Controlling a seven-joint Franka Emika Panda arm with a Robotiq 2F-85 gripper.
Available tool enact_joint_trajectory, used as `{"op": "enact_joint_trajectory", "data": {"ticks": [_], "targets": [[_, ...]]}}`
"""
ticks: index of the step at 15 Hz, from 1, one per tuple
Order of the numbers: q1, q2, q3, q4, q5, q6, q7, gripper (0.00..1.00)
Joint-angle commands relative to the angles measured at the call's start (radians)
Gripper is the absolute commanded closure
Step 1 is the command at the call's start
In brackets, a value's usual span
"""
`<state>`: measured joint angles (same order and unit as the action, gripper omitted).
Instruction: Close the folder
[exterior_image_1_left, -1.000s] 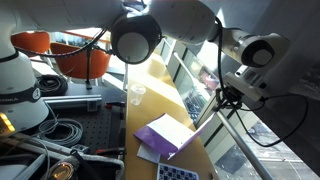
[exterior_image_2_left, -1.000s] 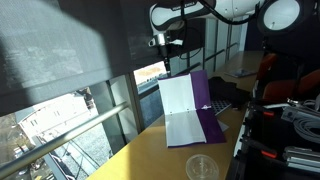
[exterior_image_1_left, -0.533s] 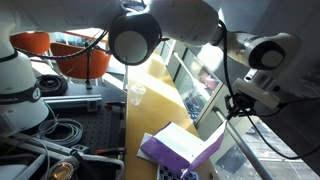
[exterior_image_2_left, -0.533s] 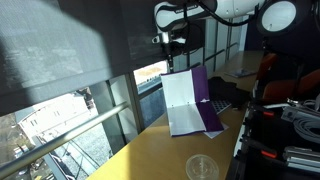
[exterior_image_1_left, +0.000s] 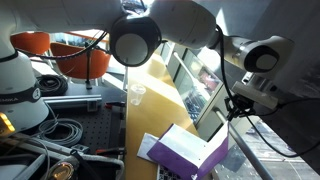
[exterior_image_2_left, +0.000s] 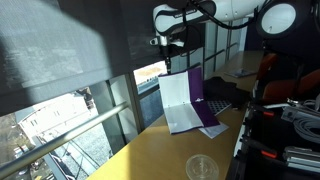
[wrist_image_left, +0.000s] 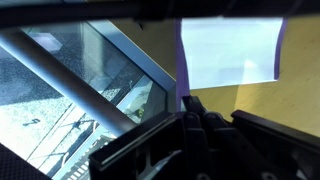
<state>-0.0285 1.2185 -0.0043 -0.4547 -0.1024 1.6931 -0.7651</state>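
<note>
The purple folder (exterior_image_1_left: 186, 156) lies half open on the yellow table, with white sheets inside. One cover is lifted and leans over the lower one. In an exterior view the raised cover (exterior_image_2_left: 184, 100) stands nearly upright and shows its white sheet. My gripper (exterior_image_2_left: 169, 68) holds that cover by its top edge. It also shows at the cover's upper corner in an exterior view (exterior_image_1_left: 231, 109). In the wrist view my fingers (wrist_image_left: 192, 106) are pinched together on the purple edge (wrist_image_left: 180, 62), beside the white sheet (wrist_image_left: 228, 48).
A clear plastic cup (exterior_image_2_left: 202, 167) stands on the yellow table (exterior_image_2_left: 150, 160) near its front, and shows farther back in an exterior view (exterior_image_1_left: 137, 95). Window glass and a metal rail (wrist_image_left: 90, 70) run along the table's edge. Cables and robot bases (exterior_image_1_left: 20, 90) crowd the black bench.
The gripper has swung the lifted cover farther from the lower cover, so the folder's opening is wider than a second ago. The cup has not moved.
</note>
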Motion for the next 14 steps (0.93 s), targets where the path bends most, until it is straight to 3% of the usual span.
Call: {"op": "enact_joint_trajectory", "data": {"ticks": [1,14], "targets": [[0.038,0.028,-0.026,0.011,-0.045,0.038,-0.018,1.0],[0.201,0.095,-0.057,0.006,-0.13,0.067,-0.004,1.0]]}}
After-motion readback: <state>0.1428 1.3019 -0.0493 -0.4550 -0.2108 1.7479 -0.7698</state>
